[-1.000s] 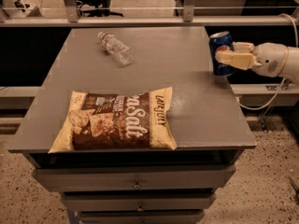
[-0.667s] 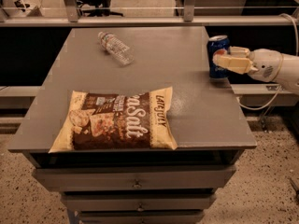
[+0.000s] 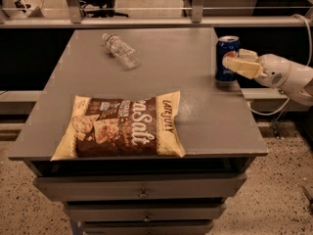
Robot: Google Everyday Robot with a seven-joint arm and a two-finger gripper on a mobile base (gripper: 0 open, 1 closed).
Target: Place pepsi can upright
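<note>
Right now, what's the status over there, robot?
Gripper at right side of table, jaws shut on soda can. Can upright, base looks down on table. Water bottle and snack bag lie well apart, nothing in the way.

Chip bag (image 3: 120,127), water bottle (image 3: 121,50) (lying).

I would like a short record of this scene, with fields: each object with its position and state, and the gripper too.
pepsi can: upright, near the right edge of the table
gripper: reaches in from the right, shut on the pepsi can
water bottle: lying on its side, far part of the table, left of the can
chips bag: lying flat at the front edge
table: grey top
</note>
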